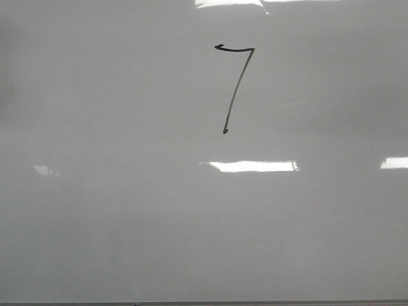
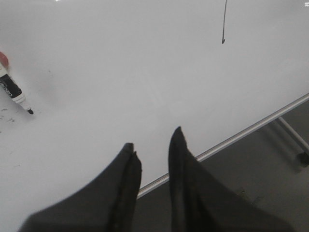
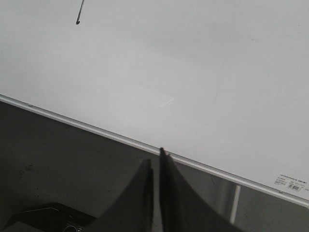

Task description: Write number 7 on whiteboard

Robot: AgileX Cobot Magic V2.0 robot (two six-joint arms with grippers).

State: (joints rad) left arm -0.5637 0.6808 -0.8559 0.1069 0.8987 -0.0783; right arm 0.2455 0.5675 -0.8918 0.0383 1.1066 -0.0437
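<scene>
The whiteboard (image 1: 127, 223) fills the front view. The number 7 (image 1: 234, 86) is drawn on it in thin black marker, up and right of centre. No gripper shows in the front view. In the left wrist view my left gripper (image 2: 153, 137) is open and empty over the board's near edge. The end of the 7's downstroke (image 2: 224, 26) shows far ahead of it. A marker (image 2: 12, 89) with its cap off lies on the board, well off to the side. In the right wrist view my right gripper (image 3: 154, 155) is shut and empty, just off the board's edge. The downstroke's tip (image 3: 78, 17) shows there too.
The board has a thin metal frame (image 2: 241, 135) (image 3: 96, 129). Beyond the frame is dark floor, with a stand leg and a caster (image 2: 303, 157). A small label (image 3: 289, 183) sits at the board's corner. A dark object (image 3: 48, 220) lies below my right gripper.
</scene>
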